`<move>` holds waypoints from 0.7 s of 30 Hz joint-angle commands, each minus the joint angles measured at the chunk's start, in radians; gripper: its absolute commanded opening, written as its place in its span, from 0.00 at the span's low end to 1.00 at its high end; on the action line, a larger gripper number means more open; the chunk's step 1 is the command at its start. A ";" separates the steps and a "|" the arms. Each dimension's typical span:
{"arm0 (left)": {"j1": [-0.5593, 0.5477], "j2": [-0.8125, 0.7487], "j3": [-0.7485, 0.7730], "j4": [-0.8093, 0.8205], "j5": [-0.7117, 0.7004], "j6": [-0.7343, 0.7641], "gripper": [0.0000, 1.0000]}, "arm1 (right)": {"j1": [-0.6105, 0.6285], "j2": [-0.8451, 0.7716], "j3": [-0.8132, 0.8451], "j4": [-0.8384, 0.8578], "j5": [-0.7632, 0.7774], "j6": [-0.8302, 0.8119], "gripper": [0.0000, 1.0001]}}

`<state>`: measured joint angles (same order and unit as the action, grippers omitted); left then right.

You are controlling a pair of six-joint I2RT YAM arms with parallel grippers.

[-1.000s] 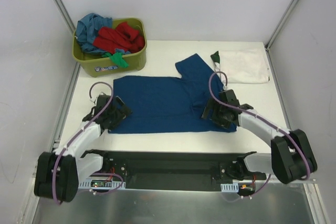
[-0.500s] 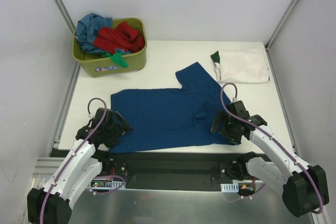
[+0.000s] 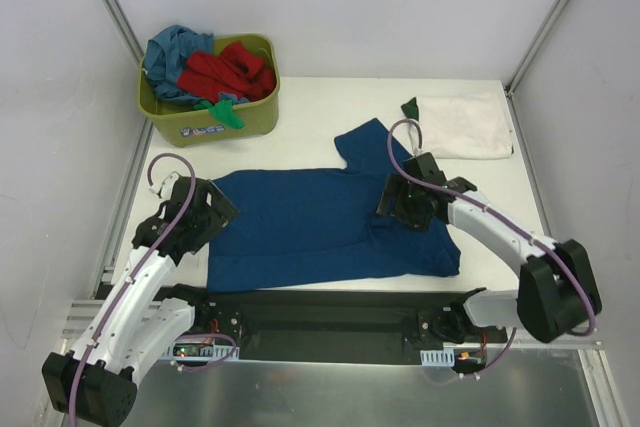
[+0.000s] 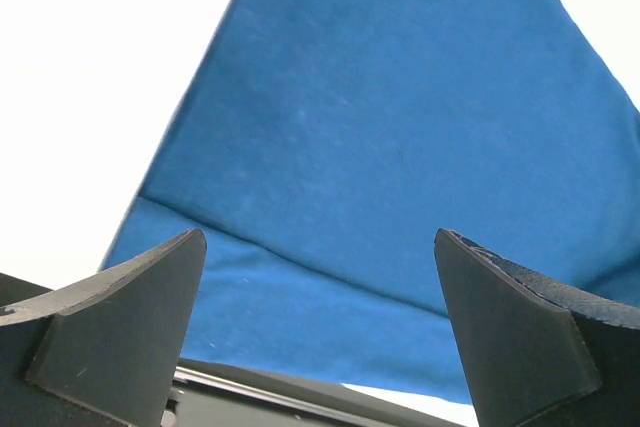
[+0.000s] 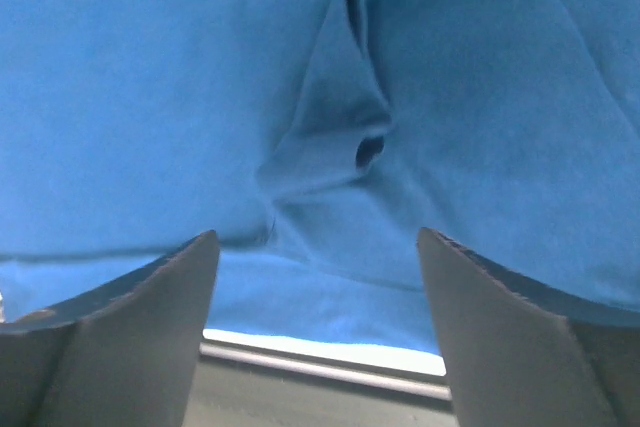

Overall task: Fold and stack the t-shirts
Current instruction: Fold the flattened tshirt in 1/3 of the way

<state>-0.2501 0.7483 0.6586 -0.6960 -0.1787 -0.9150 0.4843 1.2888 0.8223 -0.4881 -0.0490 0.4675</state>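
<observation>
A dark blue t-shirt (image 3: pixel 320 222) lies spread flat on the white table, plain side up, one sleeve pointing to the back right. My left gripper (image 3: pixel 205 209) hovers open at the shirt's left edge; the left wrist view shows blue cloth (image 4: pixel 380 147) between the wide-apart fingers (image 4: pixel 120 317). My right gripper (image 3: pixel 405 202) hovers open over the shirt's right part, above a wrinkle (image 5: pixel 340 157). A folded white t-shirt (image 3: pixel 462 125) with dark green cloth (image 3: pixel 410 107) under it lies at the back right.
An olive-green tub (image 3: pixel 210 117) at the back left holds red (image 3: pixel 228 69), teal (image 3: pixel 170 52) and green (image 3: pixel 222 112) shirts. The black base rail (image 3: pixel 320 312) runs along the table's near edge. White walls enclose the table.
Both grippers have moved up. The shirt has been drawn toward the near edge and lies flatter.
</observation>
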 commanded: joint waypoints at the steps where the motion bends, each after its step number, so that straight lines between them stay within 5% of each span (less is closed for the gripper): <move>1: -0.008 0.026 0.038 -0.030 -0.097 0.034 0.99 | 0.013 0.104 0.063 0.043 0.026 0.066 0.76; 6: -0.008 0.036 0.035 -0.028 -0.114 0.030 1.00 | 0.016 0.227 0.129 0.040 0.043 0.063 0.54; 11: -0.008 0.040 0.036 -0.028 -0.127 0.030 0.99 | 0.045 0.306 0.213 0.017 0.158 0.031 0.13; 14: -0.008 0.040 0.036 -0.028 -0.128 0.030 0.99 | 0.059 0.351 0.273 0.016 0.181 -0.012 0.02; 21: -0.008 0.034 0.036 -0.030 -0.125 0.030 0.99 | 0.114 0.464 0.414 0.031 0.081 -0.128 0.08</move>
<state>-0.2501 0.7860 0.6598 -0.6987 -0.2729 -0.9001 0.5560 1.6997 1.1320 -0.4587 0.0620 0.4259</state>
